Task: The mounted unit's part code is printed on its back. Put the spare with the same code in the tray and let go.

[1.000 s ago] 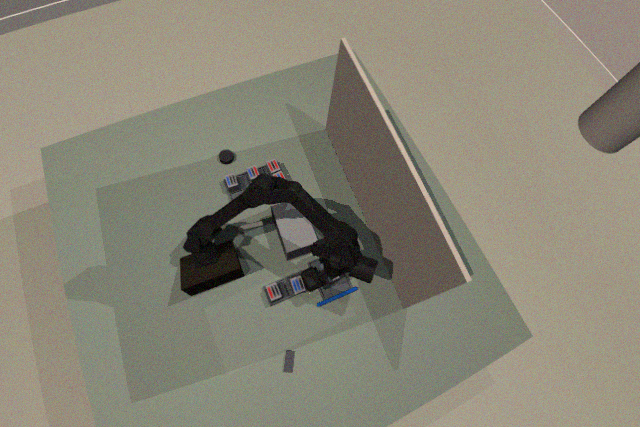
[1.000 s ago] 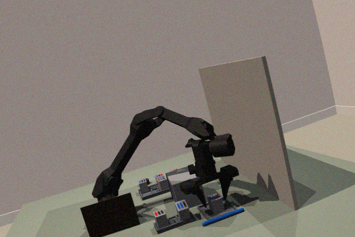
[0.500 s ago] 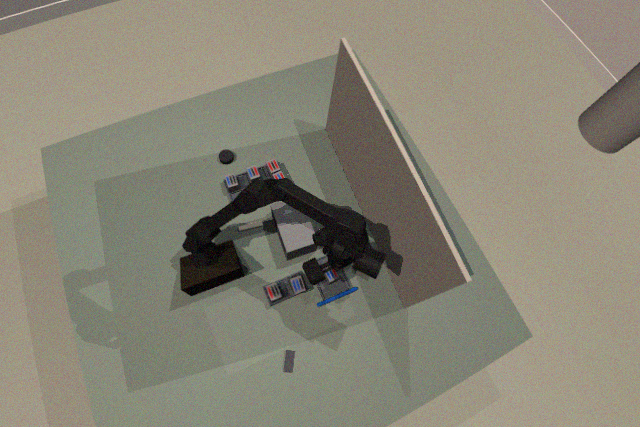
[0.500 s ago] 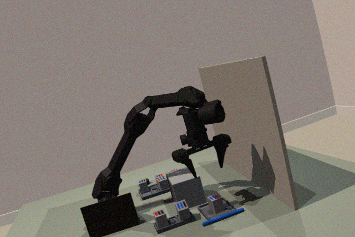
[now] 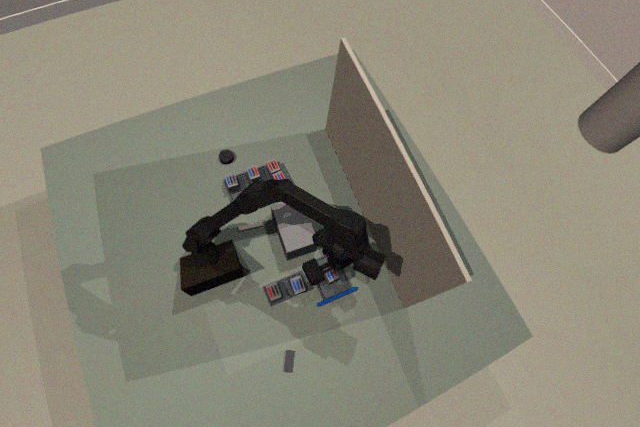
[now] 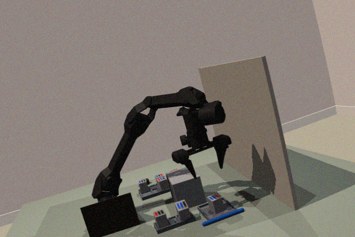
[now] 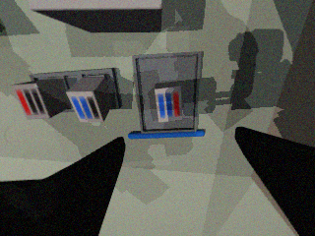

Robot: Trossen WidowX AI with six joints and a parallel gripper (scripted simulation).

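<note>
Hovering over the tray, the claw (image 6: pixel 208 172) (image 7: pixel 177 137) was wide open, nothing between its fingers. Top view: fingertips mostly hidden under the arm (image 5: pixel 320 207) (image 6: pixel 165 100). Wrist view: both fingers cut off by the frame edges.

Spare block (image 5: pixel 331 275) (image 6: pixel 215 204) (image 7: pixel 168 104) stood in the tray (image 5: pixel 338 292) (image 6: pixel 202 207) (image 7: pixel 167 129), apart from the claw. Its top had two blue stripes and one red. Blue bar (image 5: pixel 337 296) (image 6: pixel 223 216) (image 7: pixel 166 134) ran along one tray edge.

Just beside it, a holder (image 5: pixel 283 297) (image 6: pixel 173 225) (image 7: pixel 117 88) carried two blocks: one red-and-dark striped, one blue-and-dark.

Big gray box (image 5: pixel 299 238) (image 6: pixel 187 191) (image 7: pixel 98 4) sat near the tray, cut off at the top of the wrist view. Farther holder (image 6: pixel 155 192) was partly behind the arm from above, partly behind the box from the side. Couldn't make out the mounted unit's code, so no call on the match.
</note>
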